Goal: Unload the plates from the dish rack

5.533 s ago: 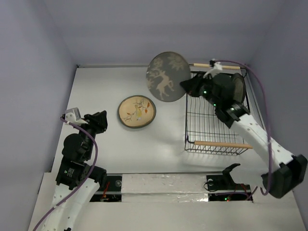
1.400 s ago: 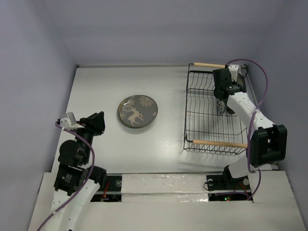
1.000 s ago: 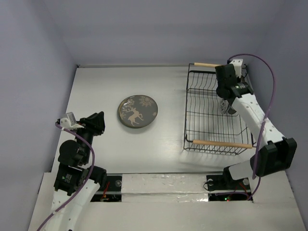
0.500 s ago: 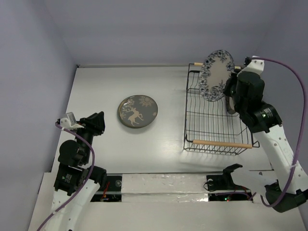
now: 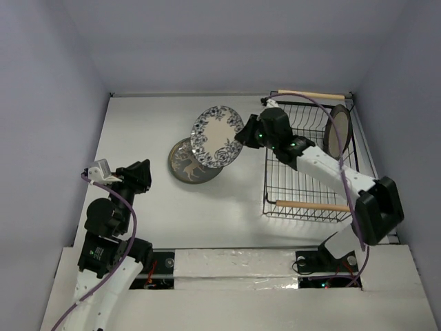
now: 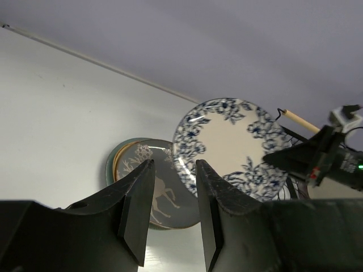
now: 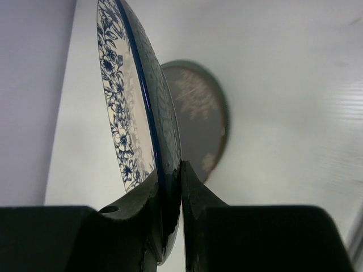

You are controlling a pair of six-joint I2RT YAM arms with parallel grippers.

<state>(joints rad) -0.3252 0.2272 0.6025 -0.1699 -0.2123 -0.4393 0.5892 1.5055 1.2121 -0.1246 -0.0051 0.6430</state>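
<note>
My right gripper (image 5: 242, 132) (image 7: 170, 187) is shut on the rim of the white-blue floral plate (image 5: 216, 136) (image 7: 136, 102) (image 6: 229, 144), holding it tilted in the air over the stack of plates (image 5: 187, 165) (image 6: 150, 187) on the table. The grey deer plate (image 7: 198, 122) tops that stack. A dark-brown-rimmed plate (image 5: 336, 131) stands upright in the far right corner of the black wire dish rack (image 5: 296, 181). My left gripper (image 5: 141, 174) (image 6: 173, 215) hovers open and empty at the left, pointing toward the stack.
The rack has two wooden handles (image 5: 318, 205), one near and one far (image 5: 311, 94). Purple walls enclose the white table (image 5: 151, 207) on three sides.
My right arm has swung the floral plate from above the rack's far end leftward and down to over the stack. The left arm has not moved.
</note>
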